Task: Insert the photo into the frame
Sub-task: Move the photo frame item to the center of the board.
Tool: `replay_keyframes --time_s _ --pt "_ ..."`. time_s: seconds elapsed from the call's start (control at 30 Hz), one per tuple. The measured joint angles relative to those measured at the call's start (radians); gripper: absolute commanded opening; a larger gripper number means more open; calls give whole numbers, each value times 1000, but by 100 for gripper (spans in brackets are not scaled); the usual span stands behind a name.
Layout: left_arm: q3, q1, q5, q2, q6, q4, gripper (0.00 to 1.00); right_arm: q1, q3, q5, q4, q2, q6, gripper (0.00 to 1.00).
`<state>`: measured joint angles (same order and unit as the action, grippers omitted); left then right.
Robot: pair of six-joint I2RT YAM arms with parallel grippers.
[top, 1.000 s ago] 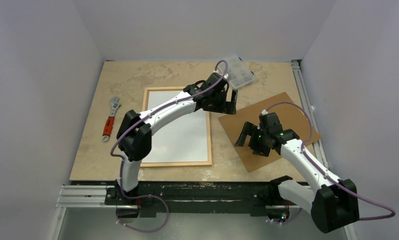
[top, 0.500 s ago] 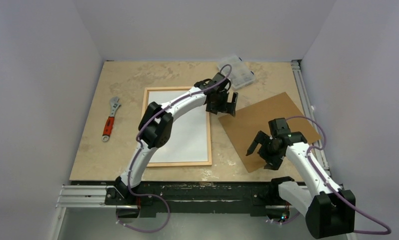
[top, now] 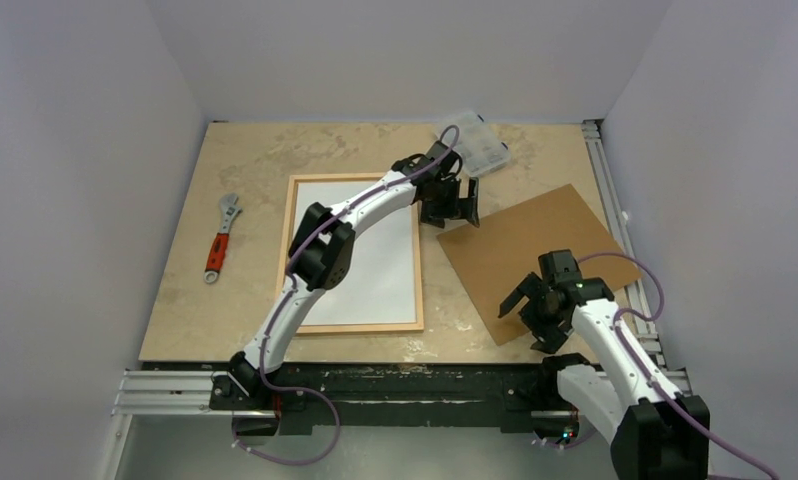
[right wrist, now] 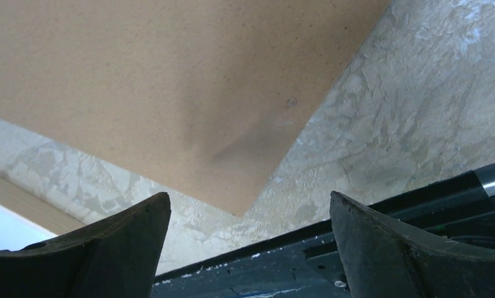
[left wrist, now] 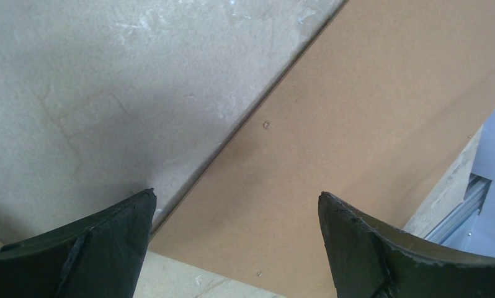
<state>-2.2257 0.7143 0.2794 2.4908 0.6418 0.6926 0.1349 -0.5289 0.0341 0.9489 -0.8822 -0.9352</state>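
- Only the top view takes in the whole table (top: 245, 160). Each wrist view shows only a part of the brown backing board (top: 535, 245) and bare tabletop.
- The left wrist view shows the left gripper (left wrist: 236, 205) with its fingers spread wide and empty. It hangs over the board's far-left edge, which runs diagonally between them.
- The right wrist view shows the right gripper (right wrist: 250, 205), also spread wide and holding nothing. It hangs over the board's near corner, and a dark rail (right wrist: 387, 248) lies just beyond that corner.
- Counted from above, there are two arms, one board, one frame (top: 291, 250), one photo (top: 385, 270), one wrench (top: 220, 237) and one clear plastic box (top: 472, 143).
- The frame lies flat just left of the board, apart from it, and the photo sits inside the frame with its white back up.
- The box sits beyond the board's far-left corner, and what it holds cannot be made out.
- The wrench lies well left of the board, past the frame.
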Motion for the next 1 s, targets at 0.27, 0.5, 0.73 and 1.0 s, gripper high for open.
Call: replay_keyframes --time_s 0.27,0.5,0.73,1.0 --pt "-1 6 70 10 21 -14 99 -14 35 0 -90 -120 -18 98" --pt "77 6 147 -15 29 -97 95 -25 41 8 -96 -106 -1 98" --pt "205 6 191 -80 29 -166 90 -26 58 39 -132 -58 44 98" --pt "376 -1 178 -190 24 -217 88 -31 53 75 -135 -62 126 97"
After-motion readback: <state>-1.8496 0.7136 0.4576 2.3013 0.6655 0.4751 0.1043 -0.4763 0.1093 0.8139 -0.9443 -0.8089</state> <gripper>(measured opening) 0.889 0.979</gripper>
